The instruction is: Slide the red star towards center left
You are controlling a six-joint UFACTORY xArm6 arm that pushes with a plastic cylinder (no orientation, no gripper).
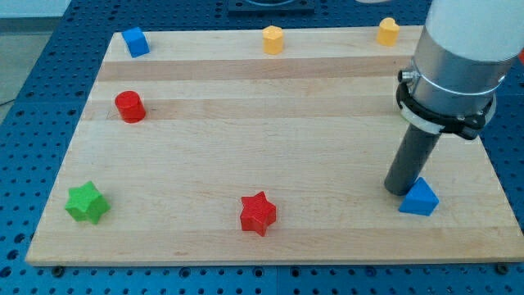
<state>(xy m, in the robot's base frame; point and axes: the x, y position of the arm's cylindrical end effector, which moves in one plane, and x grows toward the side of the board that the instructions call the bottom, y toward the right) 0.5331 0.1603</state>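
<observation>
Red star (pixel 259 213) sits nearest the camera, bottom centre of the wooden board (pixel 270 106), close to the bottom edge. Nothing touches it. Green star (pixel 87 202) is well to its left at the bottom-left corner; red cylinder (pixel 129 106) is at centre left, roughly where the star needs to go.

My tip (pixel 399 191) is down on the board at the view's right, touching or just beside the blue triangular block (pixel 419 197), well apart from the red star. No jaws on this rig, just a bare rod, so nothing is held.

Handling guess: the star looks like a small rigid plastic piece, light, and should slide easily on smooth wood. Star points make it prone to spinning if pushed off-centre. Best contact is on its lower-right side, in a notch between two points, pushing up and left. Risk: it rotates off the tip, or runs into the red cylinder.

Blue cube (pixel 135 41), orange block (pixel 273 38) and yellow block (pixel 388 31) line the top edge, out of the way.
</observation>
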